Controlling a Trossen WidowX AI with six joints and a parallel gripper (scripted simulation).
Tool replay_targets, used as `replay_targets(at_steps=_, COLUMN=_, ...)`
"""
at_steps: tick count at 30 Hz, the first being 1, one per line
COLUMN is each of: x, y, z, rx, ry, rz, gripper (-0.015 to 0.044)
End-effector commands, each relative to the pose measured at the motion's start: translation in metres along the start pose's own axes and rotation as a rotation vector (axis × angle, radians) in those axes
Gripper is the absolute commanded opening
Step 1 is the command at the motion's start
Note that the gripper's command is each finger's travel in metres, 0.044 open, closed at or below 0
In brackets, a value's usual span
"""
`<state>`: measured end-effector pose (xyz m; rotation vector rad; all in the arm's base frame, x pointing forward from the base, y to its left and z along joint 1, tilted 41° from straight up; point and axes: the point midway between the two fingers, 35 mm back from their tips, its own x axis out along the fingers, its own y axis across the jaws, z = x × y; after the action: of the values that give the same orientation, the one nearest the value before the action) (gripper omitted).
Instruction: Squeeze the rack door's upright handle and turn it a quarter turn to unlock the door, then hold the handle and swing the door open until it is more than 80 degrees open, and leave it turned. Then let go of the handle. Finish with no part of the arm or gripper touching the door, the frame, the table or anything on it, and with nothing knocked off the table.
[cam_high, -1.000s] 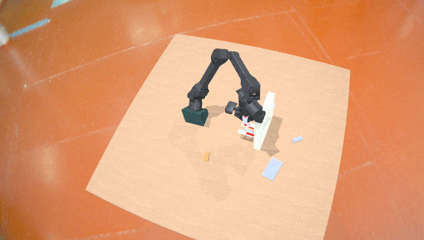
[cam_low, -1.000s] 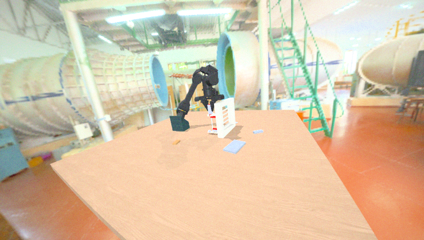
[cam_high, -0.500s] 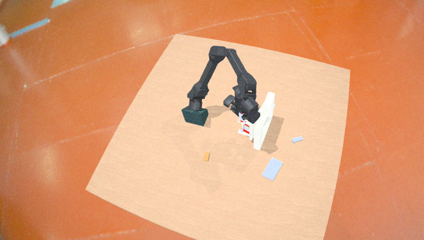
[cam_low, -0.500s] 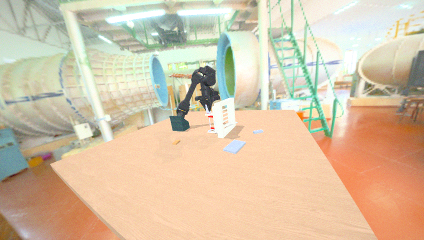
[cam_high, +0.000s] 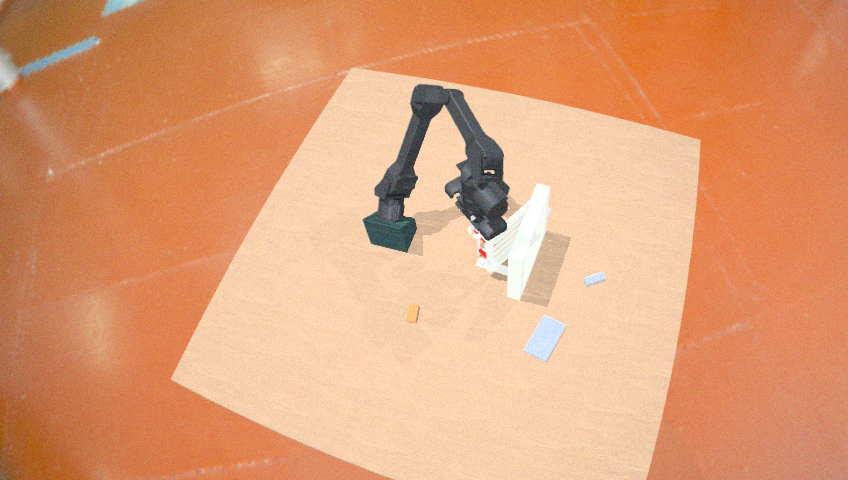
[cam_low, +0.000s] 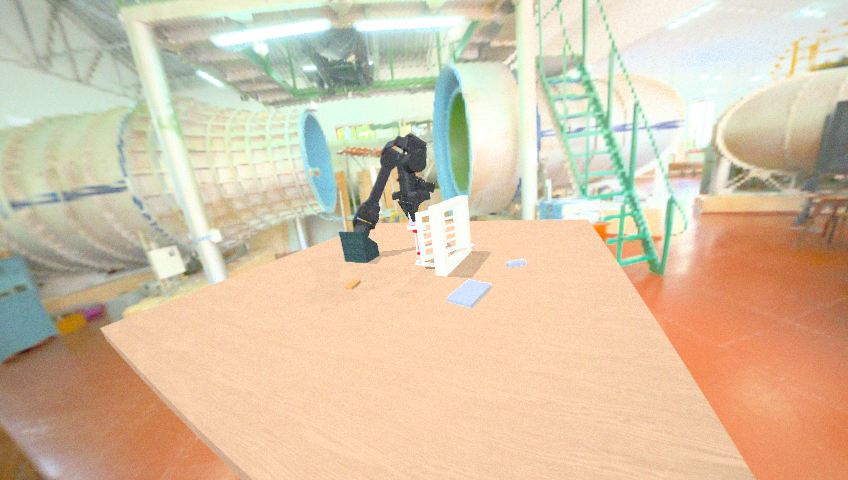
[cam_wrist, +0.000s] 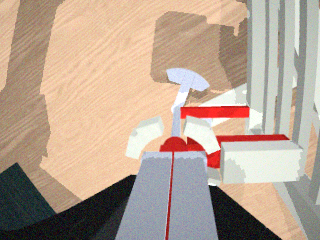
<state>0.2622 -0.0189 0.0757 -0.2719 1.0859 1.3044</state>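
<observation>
The white slatted door (cam_high: 506, 237) (cam_low: 420, 239) (cam_wrist: 256, 60) stands partly open, its near edge swung out from the thick white upright frame (cam_high: 516, 274) (cam_low: 439, 240). The opening is well short of a right angle. The upright handle (cam_wrist: 174, 144) has red parts and sits beside the door's free edge, between curved white pieces. A pale rod and curved foot show beyond it in the wrist view. My gripper (cam_high: 474, 221) (cam_low: 411, 219) (cam_wrist: 172, 190) is shut on the handle from above. Its wrist hides the handle's top in the top view.
An orange block (cam_high: 412, 313) (cam_low: 352, 284) lies on the table (cam_high: 333, 380) (cam_low: 380, 368), on the door's open side. A flat pale-blue slab (cam_high: 545, 338) (cam_low: 469, 293) lies near the frame's front end. A small pale-blue block (cam_high: 595, 278) (cam_low: 515, 262) lies behind the frame.
</observation>
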Motion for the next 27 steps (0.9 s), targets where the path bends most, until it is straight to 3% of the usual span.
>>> replay_targets(at_steps=1, x=0.0, y=0.011, z=0.003, rx=0.088, ry=-0.007, rz=-0.002, gripper=0.0024)
replay_targets(at_steps=27, x=0.0, y=0.068, z=0.033, rx=0.505, ry=-0.008, rz=0.002, gripper=0.0024)
